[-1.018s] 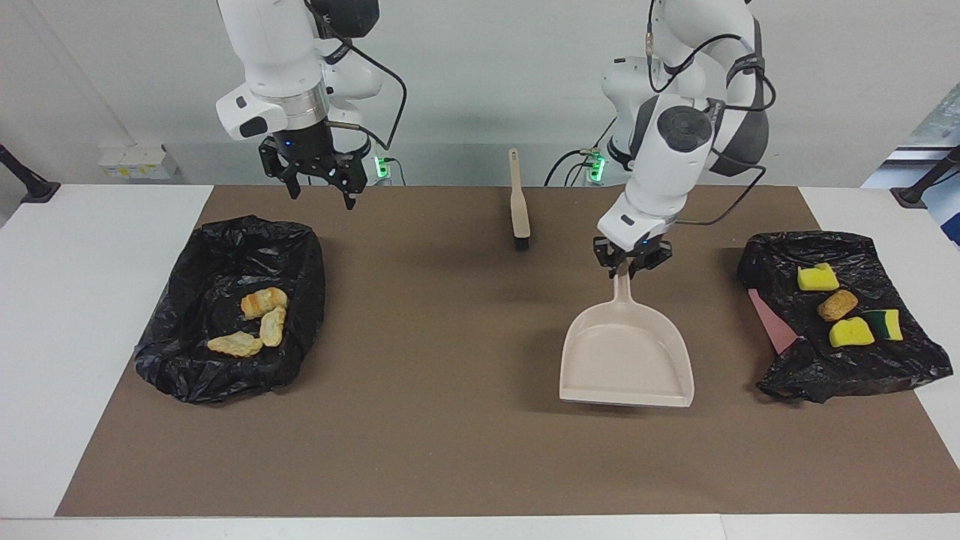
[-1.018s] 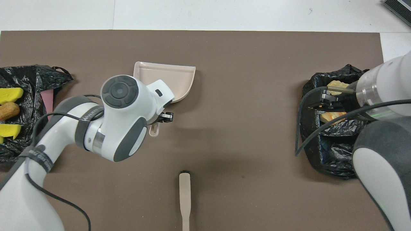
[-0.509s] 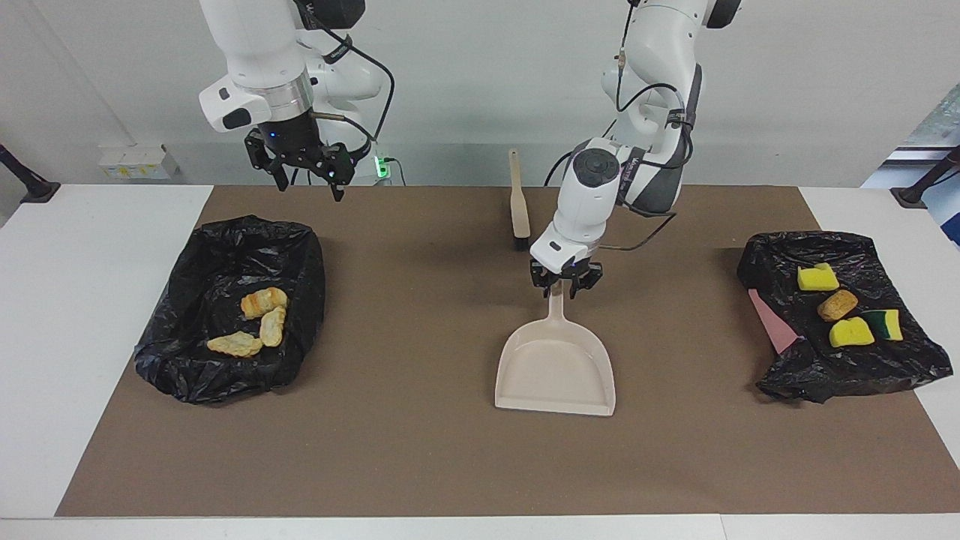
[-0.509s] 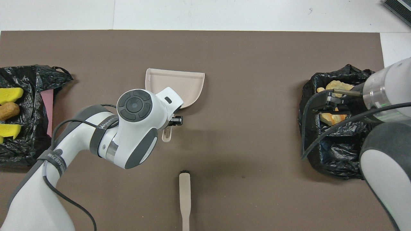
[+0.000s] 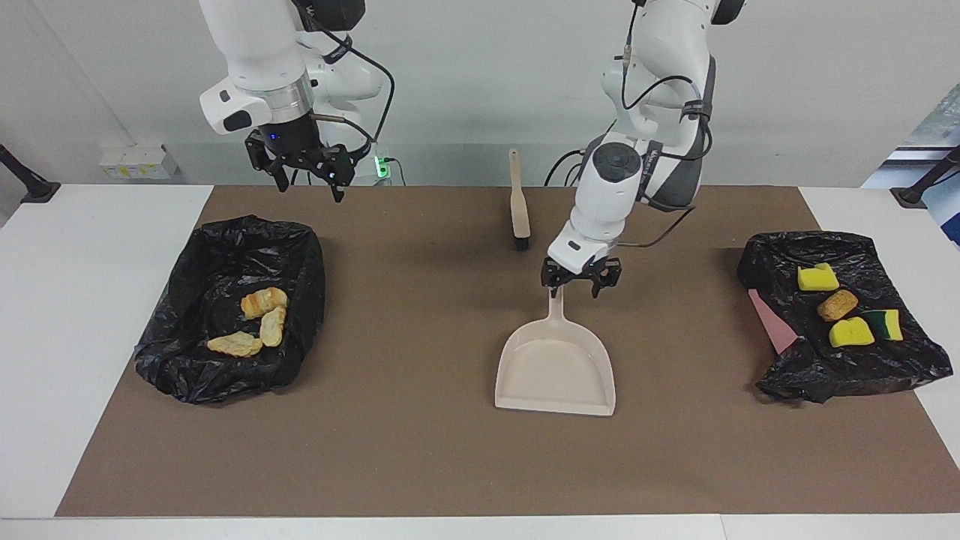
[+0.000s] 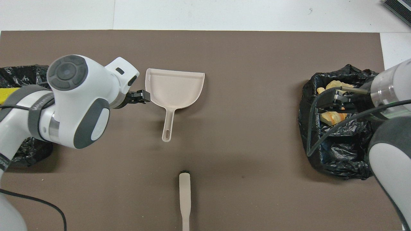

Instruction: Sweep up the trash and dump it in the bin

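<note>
Left gripper [image 5: 582,286] has just released the beige plastic dustpan [image 5: 555,367] mid-mat, fingers spread, lifting off its handle. Right gripper [image 5: 306,172] waits, fingers parted, high over the bread bag's side of the mat. Trash: tan-orange bread lumps [image 5: 256,322] in one black bag [image 5: 195,367], yellow sponge chunks [image 5: 817,279] and brown nugget [image 5: 837,305] in the other [image 5: 862,367]. Dumping looks finished.

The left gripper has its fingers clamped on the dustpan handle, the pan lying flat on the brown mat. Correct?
Not quite. In the facing view the left gripper is open and off the dustpan handle, hanging just above it. The pan does lie flat on the brown mat.
</note>
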Action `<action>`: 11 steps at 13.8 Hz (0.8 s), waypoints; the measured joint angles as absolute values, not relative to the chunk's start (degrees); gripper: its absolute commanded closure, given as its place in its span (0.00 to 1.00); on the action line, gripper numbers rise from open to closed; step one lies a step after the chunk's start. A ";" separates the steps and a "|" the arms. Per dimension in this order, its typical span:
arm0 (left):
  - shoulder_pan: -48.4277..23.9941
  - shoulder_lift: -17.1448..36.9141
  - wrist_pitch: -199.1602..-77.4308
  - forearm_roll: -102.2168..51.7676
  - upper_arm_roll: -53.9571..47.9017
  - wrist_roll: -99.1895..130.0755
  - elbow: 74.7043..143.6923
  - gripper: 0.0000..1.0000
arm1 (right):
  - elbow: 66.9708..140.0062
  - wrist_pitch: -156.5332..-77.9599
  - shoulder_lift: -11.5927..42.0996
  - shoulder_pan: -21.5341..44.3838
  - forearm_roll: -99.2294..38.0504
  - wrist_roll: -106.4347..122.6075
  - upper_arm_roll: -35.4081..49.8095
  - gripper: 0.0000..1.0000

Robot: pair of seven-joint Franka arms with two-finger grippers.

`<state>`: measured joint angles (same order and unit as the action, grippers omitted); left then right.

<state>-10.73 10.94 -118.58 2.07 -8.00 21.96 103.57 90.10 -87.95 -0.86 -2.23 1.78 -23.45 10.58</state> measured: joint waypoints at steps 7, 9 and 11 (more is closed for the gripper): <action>-0.46 5.30 -107.01 1.93 -7.84 5.88 99.68 0.00 | 90.10 -88.00 -0.82 -2.63 1.74 -23.44 10.65 0.00; 2.11 2.81 -103.17 1.91 -7.74 0.97 99.65 0.00 | 90.05 -88.04 -0.82 -2.65 1.75 -23.44 10.62 0.00; 4.61 0.62 -100.15 1.89 -7.66 -3.52 99.64 0.00 | 90.00 -88.05 -0.82 -2.66 1.77 -23.44 10.58 0.00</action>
